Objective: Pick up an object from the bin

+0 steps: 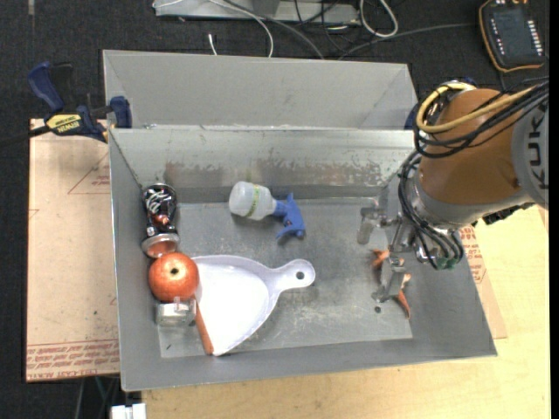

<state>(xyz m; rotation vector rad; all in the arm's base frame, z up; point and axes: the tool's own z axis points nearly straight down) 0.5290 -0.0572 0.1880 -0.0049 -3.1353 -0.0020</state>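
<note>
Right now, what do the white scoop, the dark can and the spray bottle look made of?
White scoop: plastic, smooth matte, moulded in one piece with a hanging hole. Dark can: probably thin metal, glossy print, coppery end showing. Spray bottle: plastic, pale body, blue trigger; finish hard to tell.

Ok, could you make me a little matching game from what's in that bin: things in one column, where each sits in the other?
Things:
1 apple
2 spray bottle
3 dustpan
4 gripper

Places:
A by the back wall of the bin, near the middle
B at the right side
C far left, at the dustpan's left edge
D front left, handle pointing toward the middle

Pairs: 1-C, 2-A, 3-D, 4-B
</note>
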